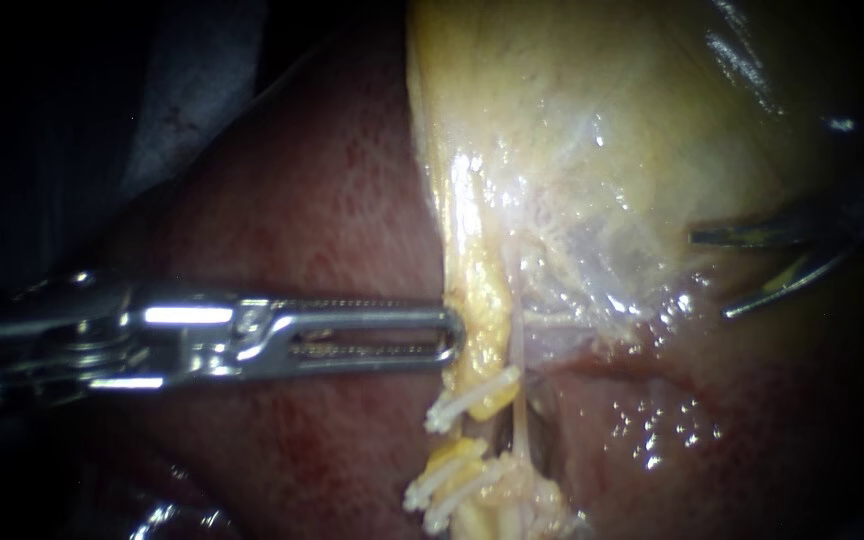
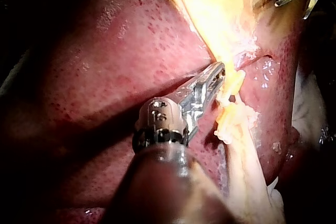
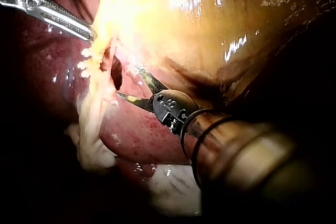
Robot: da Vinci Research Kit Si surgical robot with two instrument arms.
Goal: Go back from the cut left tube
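Right instrument (image 1: 710,275) first: its two thin curved blades stand apart with a clear gap between them, and nothing is gripped. They sit at the lower margin of the gallbladder (image 1: 602,120), where the yellow wall meets the liver (image 1: 302,180), well apart from the cut. Its own wrist camera agrees: the right instrument (image 3: 128,82) is splayed and empty, with a dark hollow beside the clipped tissue just ahead of it.

Over to the left instrument (image 1: 452,335). Its long slotted jaws lie together, stretched flat across the liver, with the tip touching the yellow strand of the left tube (image 1: 482,340). Whether a sliver of tissue is pinched at that tip does not show. In the left wrist view the left instrument (image 2: 219,72) butts against that same yellow strand, with the clipped ends just beside its tip.

Now the left tube itself: it is cut clean through. Its upper stump hangs from the gallbladder with the upper clip (image 1: 467,398), a white one, across its end. Then comes a gap. The lower stump lies on the liver and carries the lower clips (image 1: 447,485), two of them side by side.

Just beside the stumps, on the right instrument's side, a thin pale tube (image 1: 519,400) runs unbroken from the gallbladder down past the clips.
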